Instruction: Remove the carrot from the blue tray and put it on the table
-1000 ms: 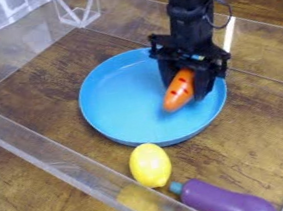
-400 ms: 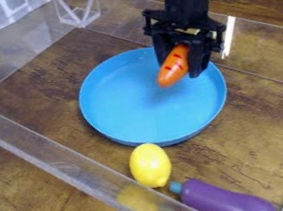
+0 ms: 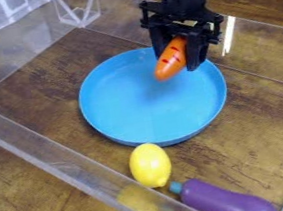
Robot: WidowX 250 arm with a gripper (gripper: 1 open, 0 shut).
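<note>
- The surface [image 3: 35,99] is one dark brown wood-grain tabletop, boxed in by clear plastic walls [image 3: 58,161] that catch pale glare.
- One blue tray [image 3: 139,113] lies on it: round, smooth bright plastic with a raised rim, its inside bare.
- One black arm comes down from the top edge over the tray's far right rim, ending in the gripper [image 3: 177,56], which points straight down.
- One purple eggplant [image 3: 228,203], glossy and elongated, lies near the bottom edge, its teal-capped end toward the lemon.
- One yellow lemon [image 3: 150,164], a smooth oval, sits just outside the tray's near rim.
- One carrot [image 3: 171,60], small, orange and tapered, hangs clamped between the gripper's closed jaws, clear of the tray floor. Its long axis is tilted, lower end toward lower left; its leafy top is hidden.
</note>
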